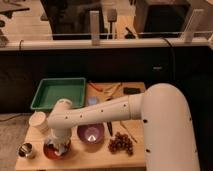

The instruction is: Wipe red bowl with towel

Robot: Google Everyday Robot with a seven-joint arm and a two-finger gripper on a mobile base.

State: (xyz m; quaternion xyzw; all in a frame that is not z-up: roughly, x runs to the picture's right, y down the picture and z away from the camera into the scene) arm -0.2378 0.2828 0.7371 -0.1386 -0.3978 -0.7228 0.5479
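Note:
The red bowl [52,151] sits near the front left of the wooden table [100,156]. A light towel [61,146] lies bunched inside it. My gripper [59,142] reaches down into the bowl at the end of the white arm [100,112], right on the towel. The arm's wrist hides most of the gripper and the back of the bowl.
A purple bowl [90,133] stands right of the red bowl, with grapes [121,143] beyond it. A green tray [59,93] is at the back left. A white cup [39,122] and a metal cup [26,150] stand at the left edge. Utensils [107,90] lie at the back.

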